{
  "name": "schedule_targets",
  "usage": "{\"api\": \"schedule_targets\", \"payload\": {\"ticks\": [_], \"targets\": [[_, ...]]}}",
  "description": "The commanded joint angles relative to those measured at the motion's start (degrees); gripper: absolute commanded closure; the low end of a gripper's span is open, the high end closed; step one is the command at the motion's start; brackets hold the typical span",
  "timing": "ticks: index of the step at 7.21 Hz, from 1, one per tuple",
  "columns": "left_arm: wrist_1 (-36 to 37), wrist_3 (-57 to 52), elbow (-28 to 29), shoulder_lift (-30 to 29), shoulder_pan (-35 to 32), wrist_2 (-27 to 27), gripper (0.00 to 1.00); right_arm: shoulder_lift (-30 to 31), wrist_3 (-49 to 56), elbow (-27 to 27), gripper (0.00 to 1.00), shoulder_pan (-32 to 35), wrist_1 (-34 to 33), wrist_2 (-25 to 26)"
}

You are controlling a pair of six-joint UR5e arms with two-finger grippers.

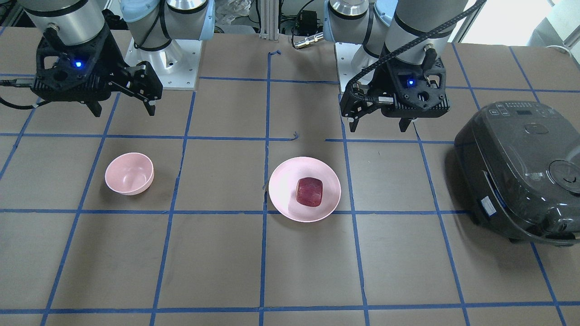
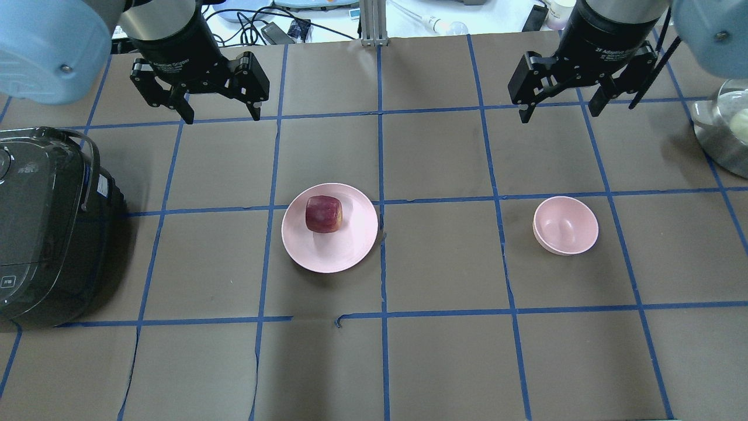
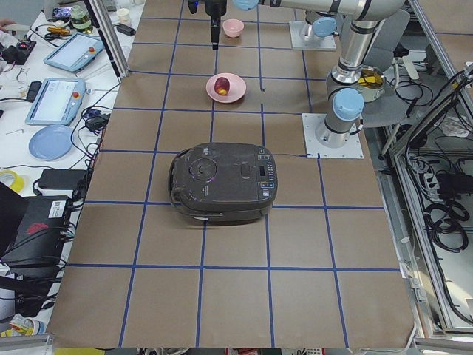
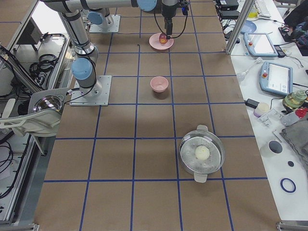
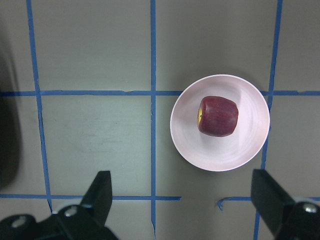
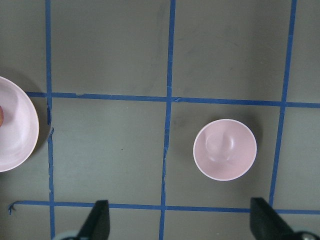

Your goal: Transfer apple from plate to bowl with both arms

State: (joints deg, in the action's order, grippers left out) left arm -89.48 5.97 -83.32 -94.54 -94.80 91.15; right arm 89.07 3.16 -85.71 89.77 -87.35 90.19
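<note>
The dark red apple (image 1: 309, 191) lies on the wide pale pink plate (image 1: 283, 185) near the table's middle; it also shows in the overhead view (image 2: 323, 214) and the left wrist view (image 5: 218, 116). The small deep pink bowl (image 1: 129, 173) stands empty on the robot's right side (image 2: 565, 225), and shows in the right wrist view (image 6: 225, 149). My left gripper (image 2: 222, 117) is open and empty, hovering high behind and to the left of the plate (image 2: 333, 251). My right gripper (image 2: 559, 114) is open and empty, hovering high behind the bowl.
A dark grey rice cooker (image 2: 47, 222) sits at the table's left end, close to the left arm's side. A metal pot with a glass lid (image 2: 724, 128) stands at the far right. Blue tape lines grid the brown table cover (image 2: 438, 362).
</note>
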Motion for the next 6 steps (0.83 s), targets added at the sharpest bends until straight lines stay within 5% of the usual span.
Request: {"api": "schedule_targets", "payload": {"ticks": [1, 3, 4, 6], "targets": [[0.0, 0.4, 0.0, -0.1, 0.0, -0.1, 0.0, -0.2, 0.0, -0.2, 0.0, 0.0, 0.0, -0.1], [3.3, 0.9, -2.6, -2.3, -1.5, -0.8, 0.0, -0.7, 0.2, -2.9, 0.0, -1.0, -0.9, -0.4], [11.3, 2.4, -8.2, -3.4, -3.4, -1.8, 0.0, -0.9, 0.3, -5.8, 0.0, -1.1, -2.2, -0.3], [27.5, 3.9, -20.0, -6.3, -8.4, -1.9, 0.0, -1.7, 4.3, -19.9, 0.0, -1.9, -21.1, -0.2]]}}
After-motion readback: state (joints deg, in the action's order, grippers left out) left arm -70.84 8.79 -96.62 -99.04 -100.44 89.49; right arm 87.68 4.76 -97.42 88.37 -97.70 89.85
